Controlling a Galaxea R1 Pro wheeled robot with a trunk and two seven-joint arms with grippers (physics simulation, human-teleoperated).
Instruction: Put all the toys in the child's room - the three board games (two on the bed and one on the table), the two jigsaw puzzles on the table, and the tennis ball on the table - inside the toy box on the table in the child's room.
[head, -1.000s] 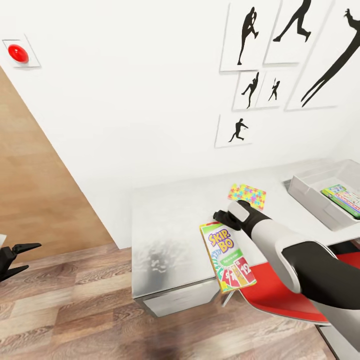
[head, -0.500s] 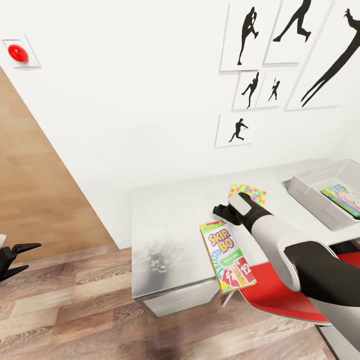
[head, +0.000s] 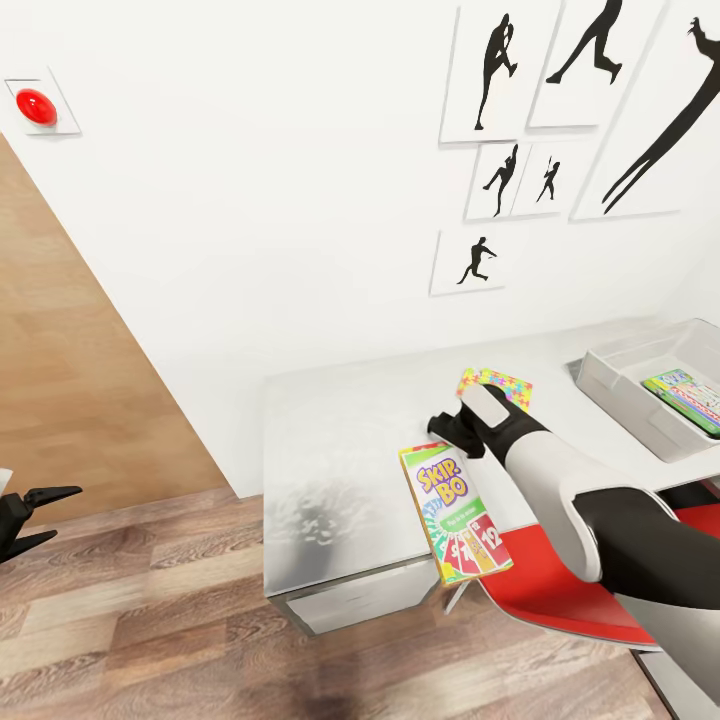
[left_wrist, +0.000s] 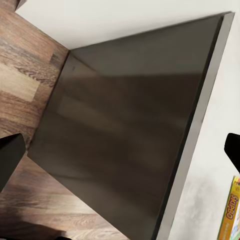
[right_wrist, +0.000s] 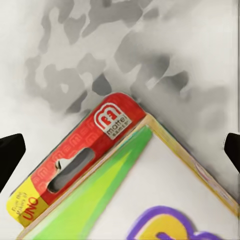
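The SKIP-BO board game (head: 455, 510) lies on the table (head: 330, 440) with its near end past the front edge. My right gripper (head: 440, 428) hovers open just above the box's far end. In the right wrist view the gripper (right_wrist: 120, 150) has its fingertips (right_wrist: 10, 152) spread wide over the box's red hang tab (right_wrist: 75, 165). A jigsaw puzzle (head: 505, 383) lies behind my right wrist, partly hidden by it. The toy box (head: 625, 385) at the right holds a green-edged board game (head: 690, 395). My left gripper (head: 55, 515) hangs open over the floor, far left.
A red chair (head: 560, 590) stands under my right arm at the table's front. In the left wrist view a dark panel (left_wrist: 125, 140) stands below the table edge, with the SKIP-BO box (left_wrist: 231, 210) beyond. A red button (head: 35, 105) is on the wall.
My right wrist has risen slightly and shifted toward the wall, covering more of the jigsaw puzzle. The left arm and the boxes have not moved.
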